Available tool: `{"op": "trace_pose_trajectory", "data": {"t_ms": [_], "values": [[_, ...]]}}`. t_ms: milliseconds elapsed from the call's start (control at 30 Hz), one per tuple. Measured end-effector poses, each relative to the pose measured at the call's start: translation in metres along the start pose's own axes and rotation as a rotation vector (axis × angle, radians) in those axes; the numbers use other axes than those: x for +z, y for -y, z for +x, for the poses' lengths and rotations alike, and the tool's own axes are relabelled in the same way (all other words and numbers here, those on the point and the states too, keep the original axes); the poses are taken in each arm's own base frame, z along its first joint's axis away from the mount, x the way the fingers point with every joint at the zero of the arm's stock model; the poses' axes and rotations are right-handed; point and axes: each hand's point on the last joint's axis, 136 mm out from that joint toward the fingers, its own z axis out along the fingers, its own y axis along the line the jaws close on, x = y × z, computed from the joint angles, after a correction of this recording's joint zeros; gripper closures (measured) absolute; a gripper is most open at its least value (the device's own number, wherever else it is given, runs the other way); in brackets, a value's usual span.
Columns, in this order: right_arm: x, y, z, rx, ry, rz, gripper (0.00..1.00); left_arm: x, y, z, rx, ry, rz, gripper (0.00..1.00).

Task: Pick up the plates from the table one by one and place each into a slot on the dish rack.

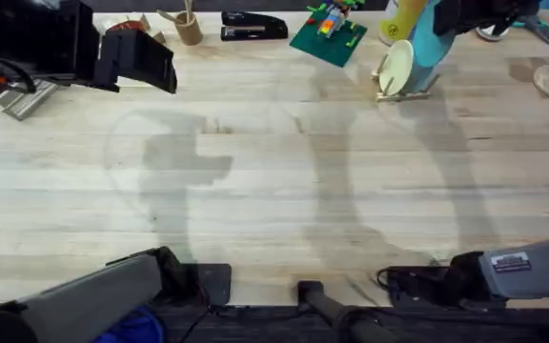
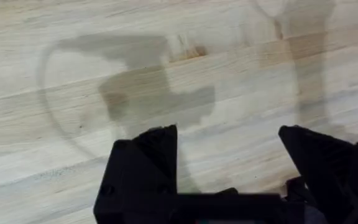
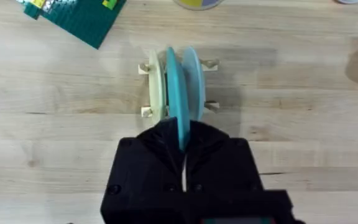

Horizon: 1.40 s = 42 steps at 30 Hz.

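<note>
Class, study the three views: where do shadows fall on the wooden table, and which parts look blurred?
Overhead: broad soft grey arm shadows cross the light wooden plank table; the arm bases along the bottom edge look blurred. Left wrist: a sharper-edged shadow lies on the planks ahead of the open black left gripper. Right wrist: the small light-wood dish rack casts a faint shadow, and the bright turquoise plastic plate is sharp.

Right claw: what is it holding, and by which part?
The right claw grips the turquoise plate by its rim, on edge above the dish rack.
</note>
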Motion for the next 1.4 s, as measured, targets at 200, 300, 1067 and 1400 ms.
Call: {"op": "trace_pose_trajectory", "data": {"t_ms": [200,300,1067,1400], "values": [[0.008,-0.001,0.002,-0.005,-0.021,-0.001,0.966,0.000,0.000,0.000,0.000,0.000,0.000,0.006],[0.017,-0.001,0.005,-0.007,-0.041,-0.001,0.966,0.000,0.000,0.000,0.000,0.000,0.000,0.006],[0.064,-0.005,0.013,-0.031,-0.116,-0.003,0.967,0.000,0.000,0.000,0.000,0.000,0.000,0.007],[0.069,-0.006,0.014,-0.032,-0.125,-0.003,0.967,0.000,0.000,0.000,0.000,0.000,0.000,0.007]]}}
